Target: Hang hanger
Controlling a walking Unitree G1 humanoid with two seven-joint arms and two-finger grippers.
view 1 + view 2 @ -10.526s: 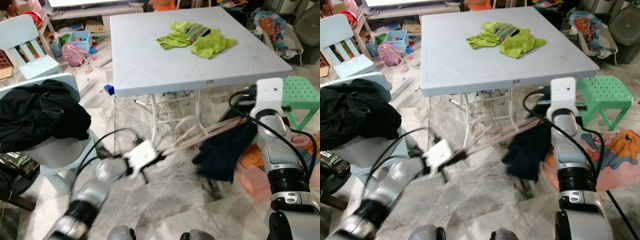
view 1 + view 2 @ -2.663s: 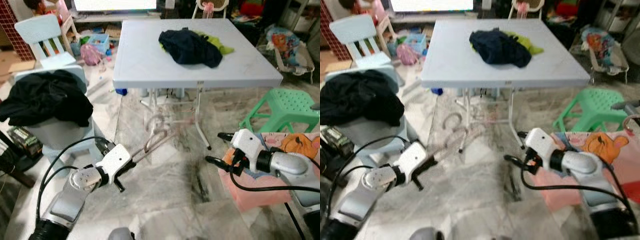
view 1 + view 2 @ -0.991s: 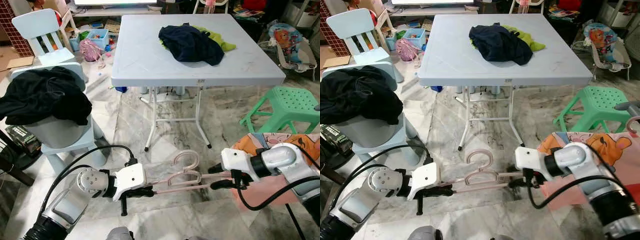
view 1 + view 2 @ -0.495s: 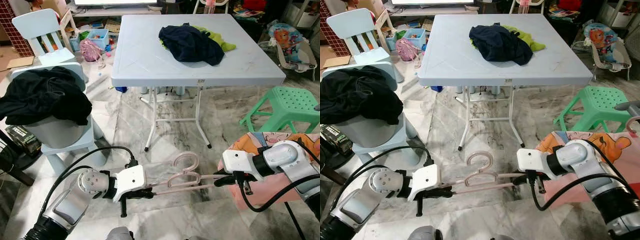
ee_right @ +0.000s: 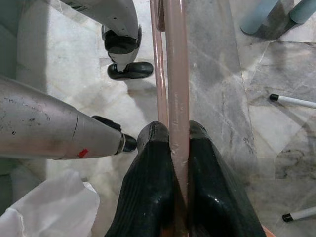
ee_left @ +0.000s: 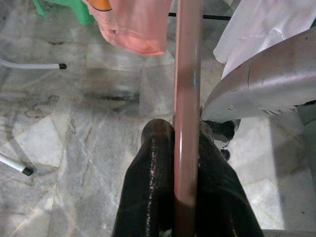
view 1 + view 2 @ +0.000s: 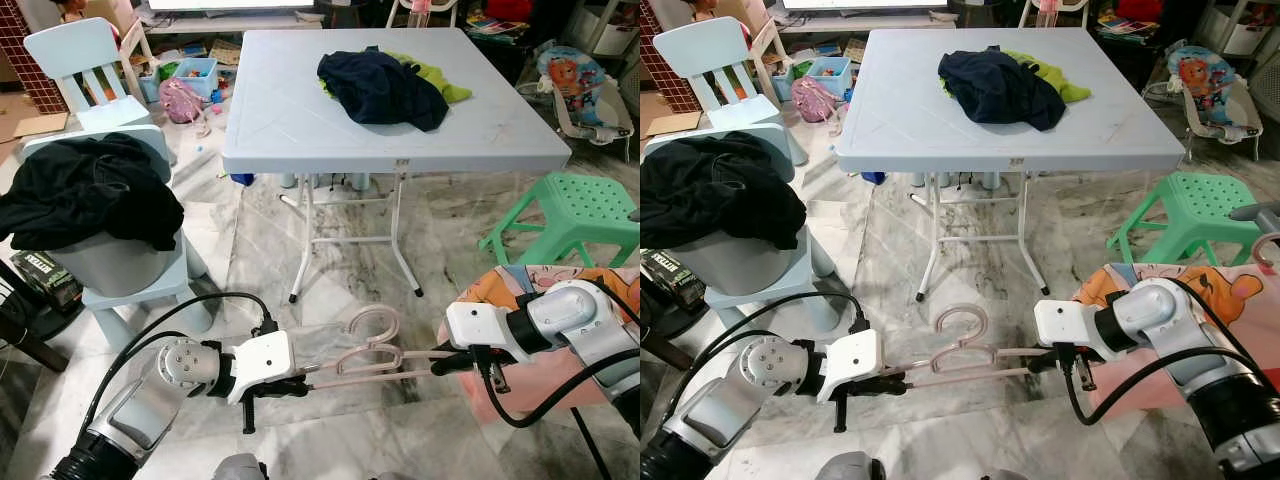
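A pale pink plastic hanger (image 7: pixel 362 358) hangs level high above the marble floor in front of me, hook pointing toward the table. My left gripper (image 7: pixel 290 381) is shut on its left end, the bar (image 6: pixel 186 98) pinched between the black fingers (image 6: pixel 154 168). My right gripper (image 7: pixel 447 360) is shut on the right end, fingers (image 5: pixel 153 168) clamped around the bar (image 5: pixel 177 74). A dark navy garment (image 7: pixel 380 88) lies on the light grey folding table (image 7: pixel 290 120) on top of a lime green shirt (image 7: pixel 440 88).
A pale blue child's chair (image 7: pixel 120 270) at my left carries a heap of black clothing (image 7: pixel 85 200). A green plastic stool (image 7: pixel 580 205) stands at the right, with a pink cartoon mat (image 7: pixel 560 290) beside it. Toys and a second small chair (image 7: pixel 75 65) lie beyond the table.
Hardly anything differs from half a second ago; both grippers keep their hold on the hanger. Ten seconds ago the hanger carried the dark garment, which now lies on the table.
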